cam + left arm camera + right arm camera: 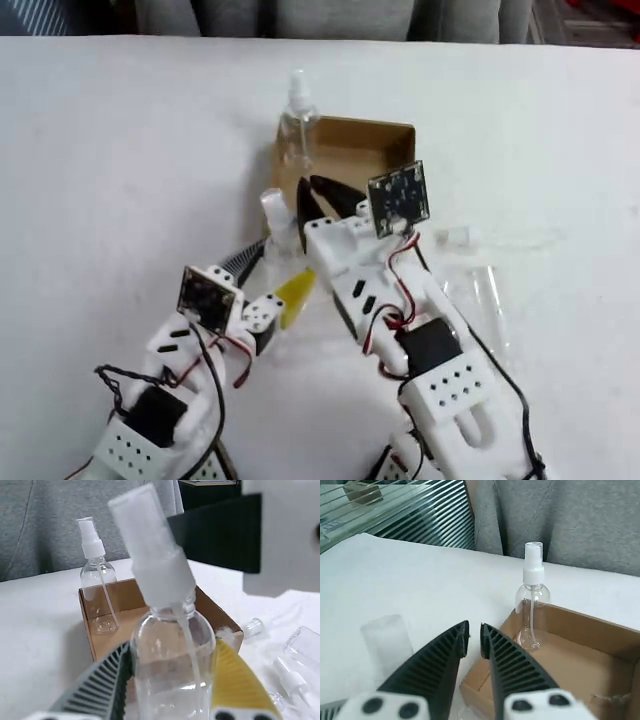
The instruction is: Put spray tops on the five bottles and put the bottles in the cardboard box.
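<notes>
My left gripper [172, 647] is shut on a clear bottle [172, 675] that carries a white spray top [150, 545], with the grey and yellow fingers at its sides. From above, this bottle [283, 238] stands just in front of the cardboard box [385, 135]. My right gripper [318, 190] hovers over the box's near edge beside that spray top [387, 640], its black fingers [510, 660] a narrow gap apart and holding nothing. A second capped bottle [298, 128] stands upright in the box's far left corner.
Loose clear bottles [485, 290] lie on the table right of the right arm, with a small spray part [455, 237] near them. The left wrist view shows several of these bottles [302, 645] to the right of the box [210, 610].
</notes>
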### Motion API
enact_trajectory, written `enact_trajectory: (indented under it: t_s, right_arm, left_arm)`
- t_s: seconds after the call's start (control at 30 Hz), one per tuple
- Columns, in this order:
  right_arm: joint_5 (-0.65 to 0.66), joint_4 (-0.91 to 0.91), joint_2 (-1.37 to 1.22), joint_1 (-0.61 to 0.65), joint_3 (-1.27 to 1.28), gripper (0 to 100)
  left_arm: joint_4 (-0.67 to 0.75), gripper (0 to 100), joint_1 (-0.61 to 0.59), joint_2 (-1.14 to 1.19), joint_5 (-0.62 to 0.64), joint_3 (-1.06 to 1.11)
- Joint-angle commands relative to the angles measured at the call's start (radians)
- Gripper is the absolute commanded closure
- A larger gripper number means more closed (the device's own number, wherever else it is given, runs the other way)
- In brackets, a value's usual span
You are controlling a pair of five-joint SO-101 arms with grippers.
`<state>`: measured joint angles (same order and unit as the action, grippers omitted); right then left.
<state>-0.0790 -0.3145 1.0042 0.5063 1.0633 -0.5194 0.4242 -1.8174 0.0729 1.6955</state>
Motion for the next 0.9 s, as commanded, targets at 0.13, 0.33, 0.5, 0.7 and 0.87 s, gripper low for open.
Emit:
enact_trajectory:
  t_s: [0.13, 0.33, 0.5, 0.7, 0.87]
  right_arm:
    - [0.035, -0.004, 0.035, -0.071, -0.005, 98.3]
    - [0.032, 0.013, 0.030, -0.071, -0.115, 98.3]
    - [-0.020, 0.036, 0.025, 0.010, -0.224, 98.3]
    - [0.012, -0.160, 0.035, 0.097, -0.236, 98.3]
    - [0.012, -0.257, 0.048, 0.099, -0.238, 98.3]
  left_arm:
    - [0.023, 98, -0.005, -0.016, -0.012, -0.003]
    - [0.020, 98, -0.004, -0.016, -0.012, -0.003]
    - [0.020, 98, -0.002, -0.016, -0.012, -0.003]
    - [0.018, 98, -0.005, -0.016, -0.012, -0.003]
    - [0.018, 98, -0.005, -0.016, -0.012, -0.003]
